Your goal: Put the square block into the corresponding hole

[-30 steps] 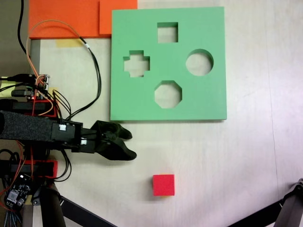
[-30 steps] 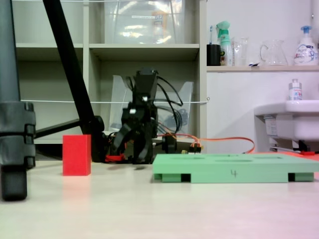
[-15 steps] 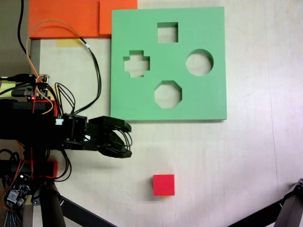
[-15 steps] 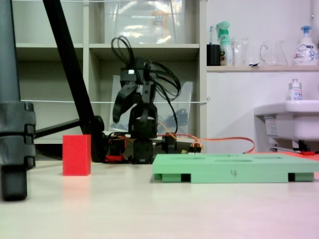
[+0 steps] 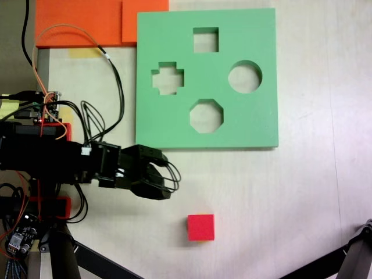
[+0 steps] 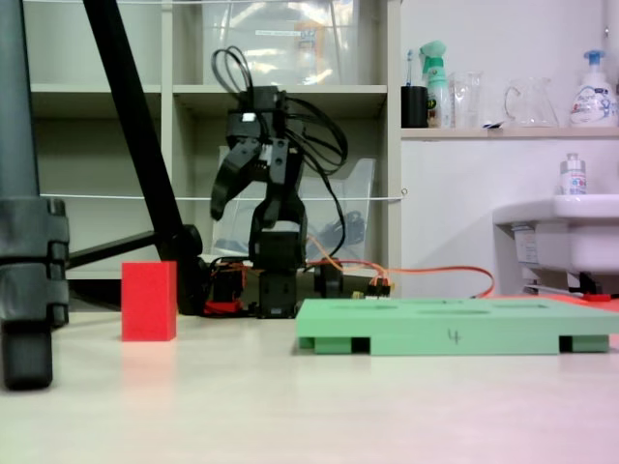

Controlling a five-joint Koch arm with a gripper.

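The square block [image 5: 200, 226] is a small red cube standing alone on the pale table, below the green board [image 5: 261, 116]; the low fixed view shows the block [image 6: 149, 300] left of the board [image 6: 455, 329]. The square hole [image 5: 206, 39] sits at the top of the board, above the cross, round and octagonal cutouts. My gripper [image 5: 167, 177] is open and empty, up-left of the block and just below the board's lower left corner. In the low view the gripper [image 6: 230, 191] hangs high above the table, between block and board.
Orange foam slabs [image 5: 81, 23] lie at the top left. Cables [image 5: 113, 75] loop from the arm base [image 5: 35, 157] beside the board. Black tripod legs [image 5: 87, 258] cross the bottom corners, and one leg [image 6: 29, 242] stands close at the left.
The gripper has lifted off the table to well above it. In the top view it has hardly moved. Block and board have not moved.
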